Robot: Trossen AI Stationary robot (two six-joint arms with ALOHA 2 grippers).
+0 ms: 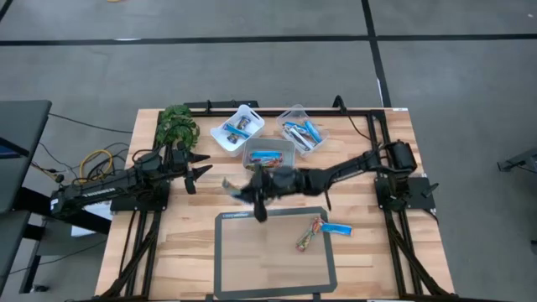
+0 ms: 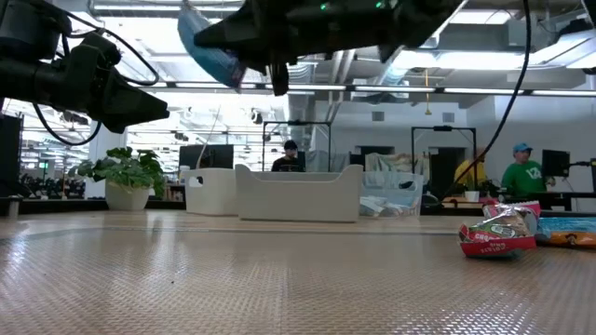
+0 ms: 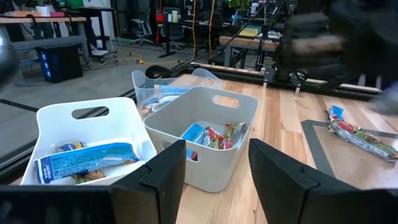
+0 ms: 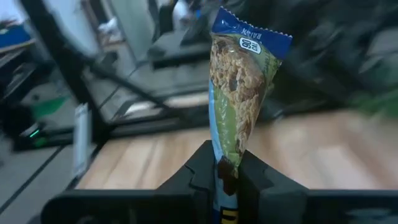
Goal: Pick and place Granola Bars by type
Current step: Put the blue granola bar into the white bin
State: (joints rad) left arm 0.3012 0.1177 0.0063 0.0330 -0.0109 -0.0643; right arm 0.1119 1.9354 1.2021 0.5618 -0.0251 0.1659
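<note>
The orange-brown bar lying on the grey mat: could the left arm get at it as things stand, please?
Probably not easily. The left gripper is open and empty, but the right arm, holding a bar, stretches between it and the orange-brown bar.

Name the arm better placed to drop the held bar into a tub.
Right. Its tool is shut on a granola bar and hangs above the table just short of the tubs. The left tool is open and empty, off to the side.
</note>
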